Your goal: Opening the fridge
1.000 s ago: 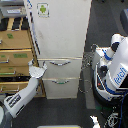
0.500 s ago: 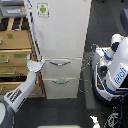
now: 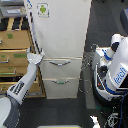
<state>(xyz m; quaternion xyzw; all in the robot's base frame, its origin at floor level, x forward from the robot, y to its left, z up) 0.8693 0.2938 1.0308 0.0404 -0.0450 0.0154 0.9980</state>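
Observation:
The tall white fridge [image 3: 60, 35] stands in the middle of the exterior view. Its large upper door carries a small green-logo sticker [image 3: 43, 9]. Below are two drawers with curved silver handles, upper [image 3: 59, 63] and lower [image 3: 60, 81]. My arm reaches up from the bottom left. My gripper [image 3: 37, 55] is at the left edge of the upper door, near its bottom corner, touching or very close to it. The picture is too coarse to show whether the jaws are open or shut. The door looks closed.
A wooden drawer cabinet with green labels [image 3: 14, 52] stands directly to the left of the fridge, behind my arm. A white-and-blue robot body [image 3: 114, 70] with cables stands at the exterior view's right. The floor is dark.
My gripper has moved upward along the fridge's left edge, from the level of the upper drawer to the bottom corner of the upper door. The fridge has not visibly changed.

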